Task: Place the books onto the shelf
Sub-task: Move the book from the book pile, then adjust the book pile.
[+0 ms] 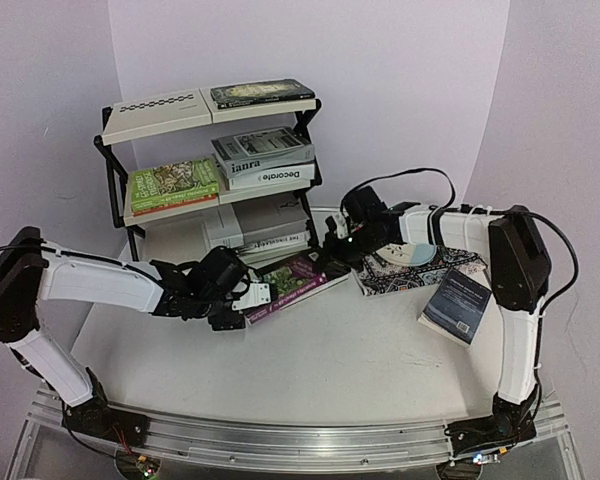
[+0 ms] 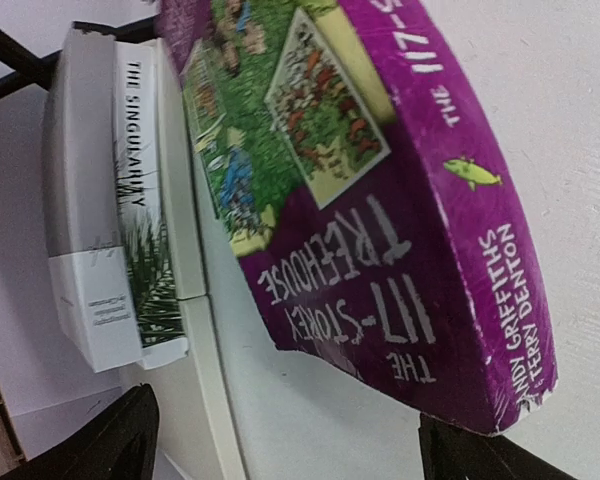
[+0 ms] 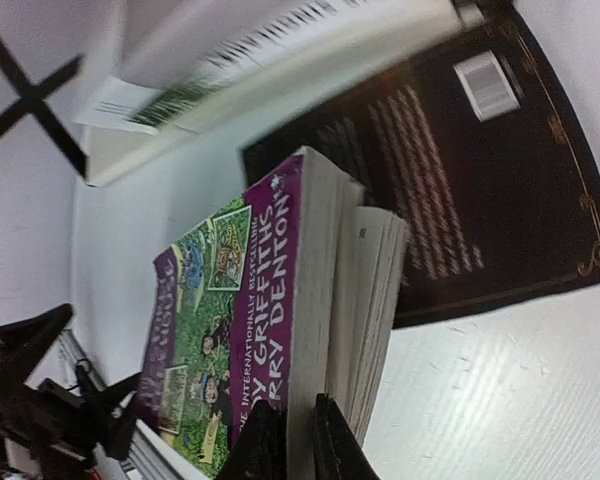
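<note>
A purple illustrated paperback (image 1: 298, 282) lies on the table in front of the shelf (image 1: 115, 165). My right gripper (image 3: 292, 445) is shut on its far end, pinching the cover (image 3: 230, 330) and the front pages while the other pages fan loose. My left gripper (image 2: 285, 455) stands open at the book's (image 2: 380, 200) near end, and one fingertip (image 2: 480, 458) is at its corner. Other books lie on the shelf: a black one (image 1: 262, 93) on top, a green one (image 1: 173, 186) and a grey stack (image 1: 265, 160) in the middle, white ones (image 1: 252, 228) lowest.
A black book (image 3: 480, 180) lies flat on the table just beyond the purple one. A patterned placemat (image 1: 395, 275) and a dark blue book (image 1: 458, 302) lie at the right. The white palm-leaf book (image 2: 145, 210) lies close beside my left gripper.
</note>
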### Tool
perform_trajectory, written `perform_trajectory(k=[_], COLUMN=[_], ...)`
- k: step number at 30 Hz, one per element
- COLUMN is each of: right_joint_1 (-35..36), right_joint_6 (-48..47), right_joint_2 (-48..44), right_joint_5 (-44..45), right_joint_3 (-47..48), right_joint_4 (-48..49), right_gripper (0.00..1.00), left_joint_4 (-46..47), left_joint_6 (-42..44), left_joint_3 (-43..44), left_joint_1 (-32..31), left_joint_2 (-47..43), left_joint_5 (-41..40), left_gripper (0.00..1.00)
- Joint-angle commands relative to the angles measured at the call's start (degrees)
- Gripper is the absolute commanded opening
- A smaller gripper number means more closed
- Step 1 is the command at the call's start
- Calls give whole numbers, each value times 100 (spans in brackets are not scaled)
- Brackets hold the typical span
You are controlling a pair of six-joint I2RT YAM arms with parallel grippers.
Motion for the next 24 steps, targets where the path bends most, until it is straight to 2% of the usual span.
perform_trajectory(k=[1,7,18,24], right_joint_1=[414,415,361,342], right_joint_6=[54,128,131,195], right_joint_2=[191,219,92,25], right_joint_5=[-380,-355,-211,-334], right_joint_3=[-451,-760,-995,-1156], right_joint_4=[-351,-236,-205,-126], right_gripper=[0,1,30,38], left_joint_4=[1646,1508,558,-310], left_joint_6=[-534,-575,-910,-1261], left_joint_3=[243,262,277,664], left_joint_1=[-20,-18,-18,-103], left_joint_2=[387,542,132,-55], left_joint_5=[373,317,-399,-764], left_gripper=[91,92,100,100])
